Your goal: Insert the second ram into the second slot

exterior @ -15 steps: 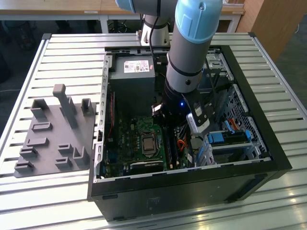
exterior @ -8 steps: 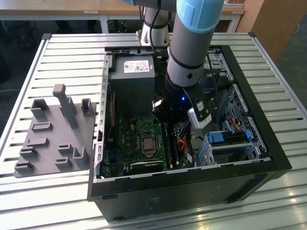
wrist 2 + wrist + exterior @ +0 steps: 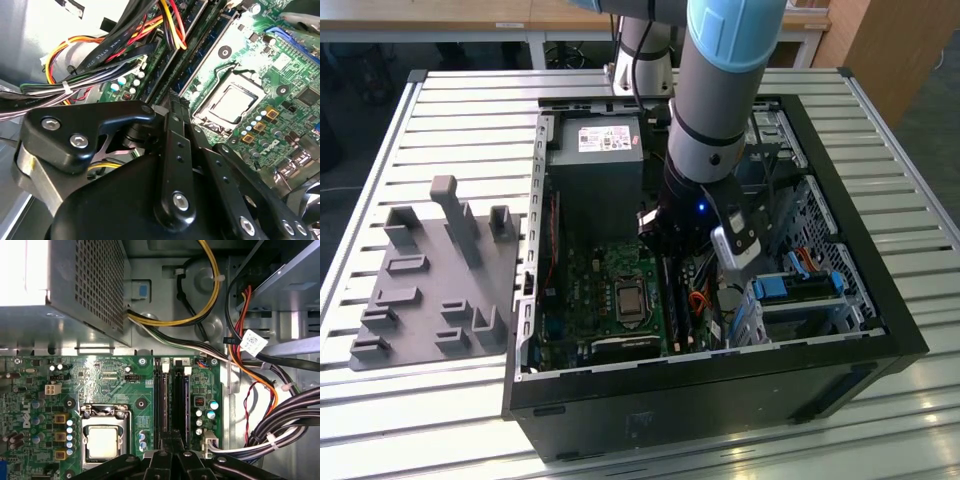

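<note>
A slatted metal counter (image 3: 470, 110) carries an open black computer case (image 3: 720, 390), with a grey moulded fixture plate (image 3: 430, 290) beside it on the exterior view's left. The arm (image 3: 720, 80) reaches down into the case, next to the power supply (image 3: 595, 170). The white label (image 3: 603, 139) on the power supply is too small to read.

On the green motherboard (image 3: 100, 380), two long memory slots (image 3: 161, 400) lie side by side near the processor socket (image 3: 102, 440). The second ram (image 3: 209, 47) shows as a thin bluish strip standing on edge along one slot. Its long axis runs from the gripper toward the power supply end.

The gripper (image 3: 171, 436) sits over the near end of the slots with its fingers drawn together and no gap between them. Whether they pinch the stick cannot be told. The print on a white cable tag (image 3: 252, 343) is illegible.
</note>
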